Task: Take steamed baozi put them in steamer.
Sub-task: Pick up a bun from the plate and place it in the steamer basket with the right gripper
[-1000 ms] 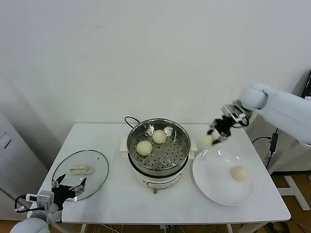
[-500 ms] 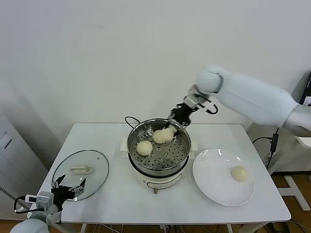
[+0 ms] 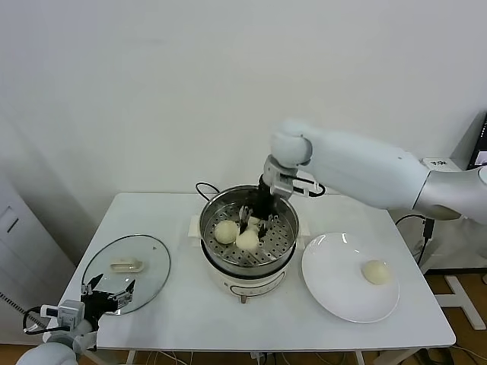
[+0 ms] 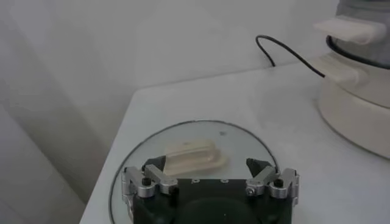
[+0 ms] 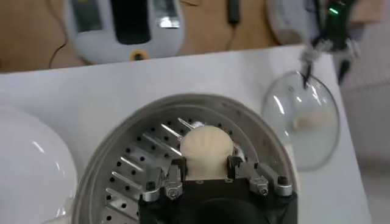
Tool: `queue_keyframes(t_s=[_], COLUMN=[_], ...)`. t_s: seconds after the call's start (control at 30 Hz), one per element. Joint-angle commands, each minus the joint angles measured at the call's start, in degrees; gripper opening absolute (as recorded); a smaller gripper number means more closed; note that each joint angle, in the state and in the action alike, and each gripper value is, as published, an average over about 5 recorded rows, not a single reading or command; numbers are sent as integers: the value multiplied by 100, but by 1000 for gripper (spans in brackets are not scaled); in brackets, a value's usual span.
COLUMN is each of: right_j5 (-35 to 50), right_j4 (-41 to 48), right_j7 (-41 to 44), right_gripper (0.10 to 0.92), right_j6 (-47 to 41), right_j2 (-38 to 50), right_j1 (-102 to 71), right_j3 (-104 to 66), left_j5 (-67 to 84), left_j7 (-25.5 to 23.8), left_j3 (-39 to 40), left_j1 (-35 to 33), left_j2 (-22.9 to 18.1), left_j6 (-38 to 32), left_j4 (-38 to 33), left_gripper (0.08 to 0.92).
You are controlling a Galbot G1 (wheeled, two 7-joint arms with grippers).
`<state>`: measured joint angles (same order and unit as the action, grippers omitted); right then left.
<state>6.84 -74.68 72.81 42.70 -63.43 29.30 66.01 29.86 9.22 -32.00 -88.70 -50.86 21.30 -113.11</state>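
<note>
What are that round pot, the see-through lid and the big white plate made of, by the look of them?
The steamer looks like polished steel: mirror-bright walls and a perforated tray. The lid appears to be clear glass, since the table shows through it. The plate seems glazed ceramic or glossy plastic; its shine alone can't settle which.

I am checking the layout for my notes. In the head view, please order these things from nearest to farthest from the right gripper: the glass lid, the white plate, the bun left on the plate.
From the right gripper, inside the steamer:
1. White plate, its near rim just right of the pot.
2. Bun on the plate, farther right.
3. Glass lid, at the table's left end.
</note>
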Motion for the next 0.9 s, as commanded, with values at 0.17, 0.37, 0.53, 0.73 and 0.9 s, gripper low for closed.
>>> queue_keyframes(t_s=[0.17, 0.37, 0.53, 0.73, 0.9], right_j5=[-1073, -1296, -1463, -1440, -832], right_j4=[-200, -159, -128, 5, 335], right_j7=[42, 16, -54, -76, -143], right_gripper=[424, 445, 552, 722, 815], right_j6=[707, 730, 730, 612, -191], right_j2=[-150, -208, -223, -164, 159], right_j1=[-436, -611, -701, -576, -163], right_j3=[-110, -180, -248, -417, -631], left_j5=[-2, -6, -10, -11, -11], left_j7=[-7, -8, -8, -8, -6], left_j3=[-5, 18, 32, 25, 7], left_j1=[-9, 8, 20, 4, -1], left_j2=[-4, -30, -31, -26, -6], left_j6=[-15, -4, 0, -2, 2], left_j4=[16, 6, 11, 11, 8], left_gripper=[823, 823, 823, 823, 823])
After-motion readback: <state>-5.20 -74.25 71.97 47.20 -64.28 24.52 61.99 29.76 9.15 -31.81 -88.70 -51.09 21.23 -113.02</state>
